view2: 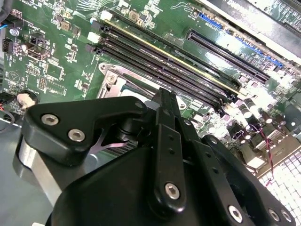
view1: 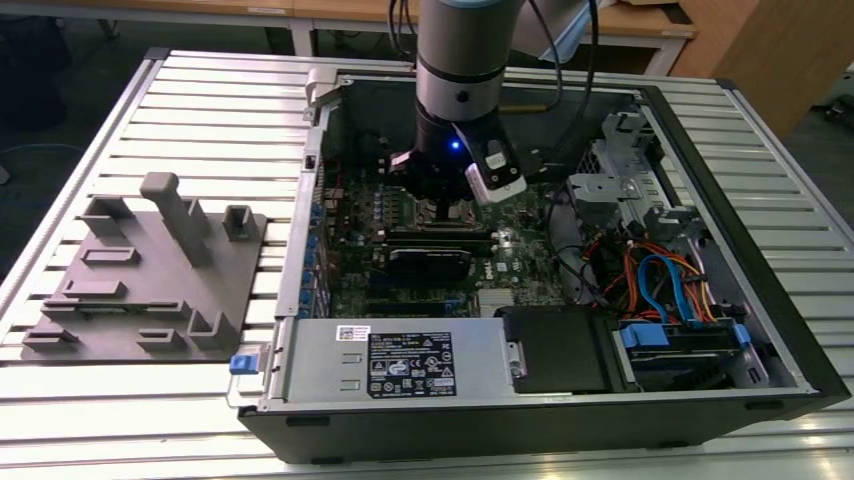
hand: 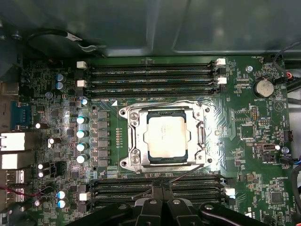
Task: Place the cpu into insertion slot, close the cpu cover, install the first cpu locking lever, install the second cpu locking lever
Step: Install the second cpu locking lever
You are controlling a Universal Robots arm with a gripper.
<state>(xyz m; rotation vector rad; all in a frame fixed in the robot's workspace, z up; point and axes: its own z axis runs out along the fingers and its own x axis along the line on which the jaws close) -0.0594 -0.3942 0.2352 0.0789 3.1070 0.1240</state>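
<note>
Open computer case [view1: 747, 300] lying on a slatted worktop [view1: 200, 90], side panel off.

Contents, exterior view: green motherboard [view1: 350, 270], black-labelled power supply [view1: 407, 362] along the case's near edge, drive bay with blue and orange cables [view1: 661, 285] toward the exterior view's right. Robot arm [view1: 461, 60] reaches down into the case over the board. Grey fixture block [view1: 154, 275] rests on the worktop outside the case, toward the exterior view's left.

First wrist view: the cpu [hand: 165, 135] sits in the insertion slot [hand: 140, 141], pale metal top showing through the window of the cpu cover [hand: 164, 111], which lies flat over it. Memory slots [hand: 150, 75] flank the socket on two sides.

Gripper [hand: 162, 190]: black fingers [hand: 151, 207] pressed together, nothing between them, tip just beside the socket's edge in both wrist views.
</note>
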